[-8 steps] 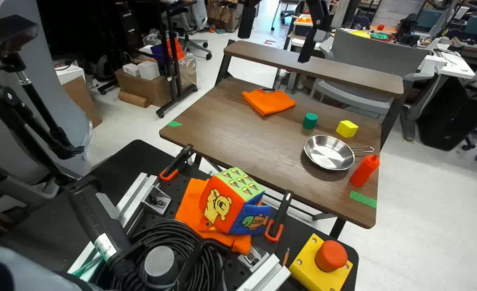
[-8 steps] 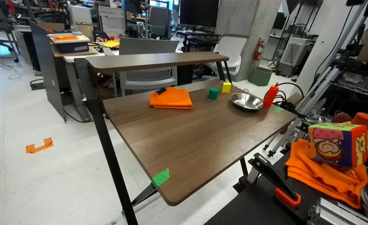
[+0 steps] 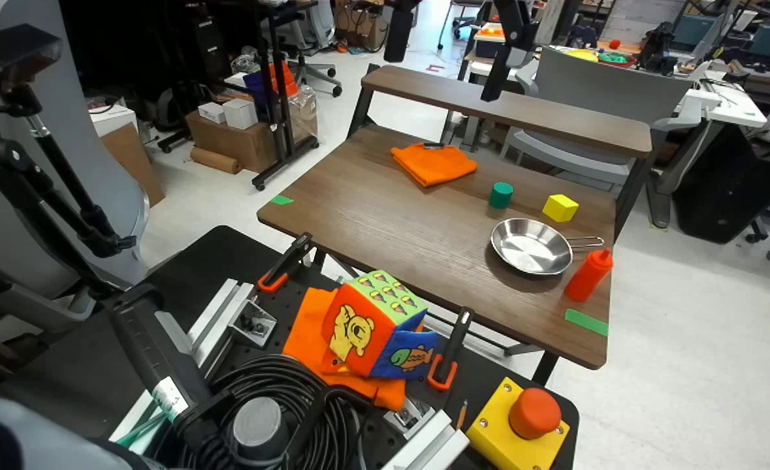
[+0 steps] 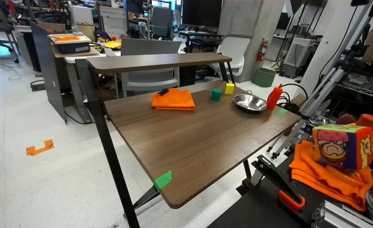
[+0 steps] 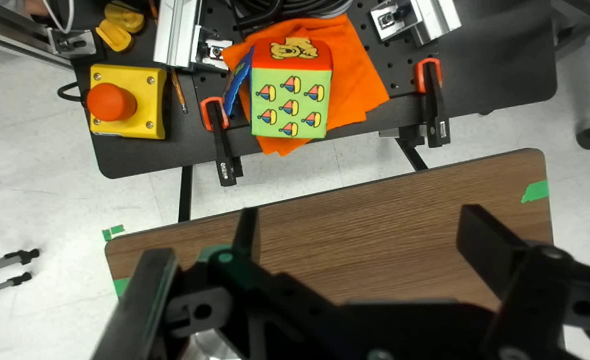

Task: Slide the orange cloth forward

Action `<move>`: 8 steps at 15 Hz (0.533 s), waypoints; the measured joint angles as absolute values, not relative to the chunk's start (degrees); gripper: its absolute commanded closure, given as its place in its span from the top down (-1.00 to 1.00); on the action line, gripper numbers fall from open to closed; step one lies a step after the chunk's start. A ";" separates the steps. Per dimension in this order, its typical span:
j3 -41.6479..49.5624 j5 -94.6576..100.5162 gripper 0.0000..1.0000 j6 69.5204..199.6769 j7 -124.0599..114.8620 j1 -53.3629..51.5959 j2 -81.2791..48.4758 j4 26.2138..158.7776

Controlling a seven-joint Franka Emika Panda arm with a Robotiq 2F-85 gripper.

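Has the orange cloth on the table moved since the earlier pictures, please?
No; in both exterior views, the orange cloth shows no shift against the raised shelf.

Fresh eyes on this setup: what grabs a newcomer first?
Probably the many-colored cartoon cube, sitting on a rumpled orange cloth on the black bench. Next, likely the folded orange cloth on the brown table, toward the raised shelf. The red squeeze bottle, beside the shiny pan near one end of the table, should stand out too.
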State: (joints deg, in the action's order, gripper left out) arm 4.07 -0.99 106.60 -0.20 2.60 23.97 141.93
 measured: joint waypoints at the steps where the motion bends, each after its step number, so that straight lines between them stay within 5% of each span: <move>1: 4.07 -0.99 1.00 106.60 -0.20 2.60 23.97 141.93; 8: 3.07 -1.29 1.00 110.61 -3.65 2.58 20.09 139.57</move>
State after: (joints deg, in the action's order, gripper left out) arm 3.07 -1.29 110.61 -3.65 2.58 20.09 139.57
